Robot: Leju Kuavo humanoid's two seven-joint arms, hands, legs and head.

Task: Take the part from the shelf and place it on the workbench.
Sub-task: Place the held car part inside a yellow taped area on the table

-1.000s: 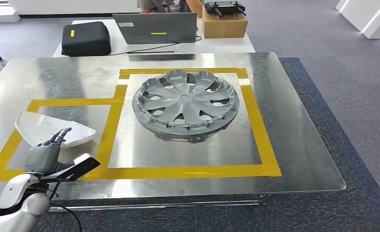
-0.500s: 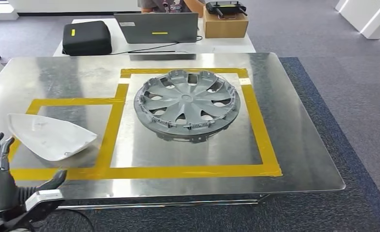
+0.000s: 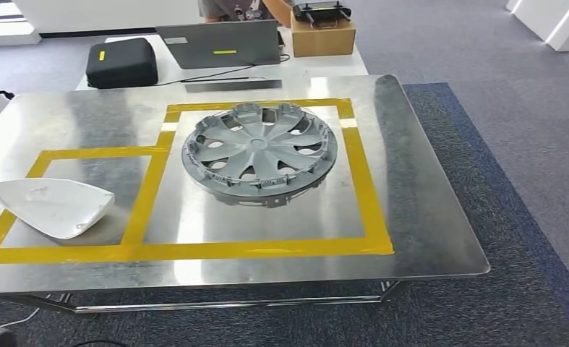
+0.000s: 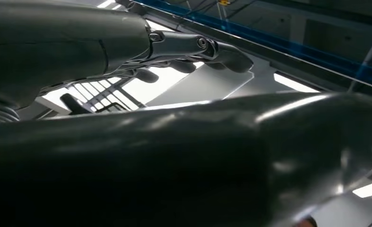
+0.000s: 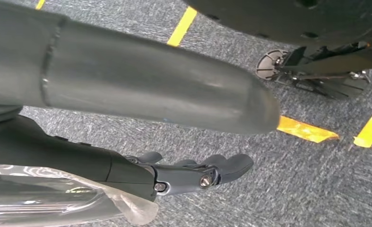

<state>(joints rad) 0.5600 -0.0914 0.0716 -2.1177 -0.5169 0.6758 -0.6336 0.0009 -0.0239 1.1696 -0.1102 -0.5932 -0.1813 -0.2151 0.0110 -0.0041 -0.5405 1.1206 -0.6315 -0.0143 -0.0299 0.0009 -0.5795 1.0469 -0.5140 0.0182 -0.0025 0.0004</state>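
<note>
While the white part [image 3: 50,206] sits on the workbench [image 3: 426,217], both the left hand [image 4: 127,71] and right hand [image 5: 127,142] hang clear of it, fingers spread, holding nothing.

The left hand [image 4: 141,52] is dark grey, with a thick smooth thumb and slim fingers pinned by a round screw. The right hand [image 5: 141,142] looks alike: matte grey thumb, dark fingers with a silver screw, clear plastic film at its base.

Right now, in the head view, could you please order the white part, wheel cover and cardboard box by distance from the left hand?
Taking the left hand as low at the robot's left:
1. white part, near left corner.
2. wheel cover, workbench centre.
3. cardboard box, far table behind.
</note>
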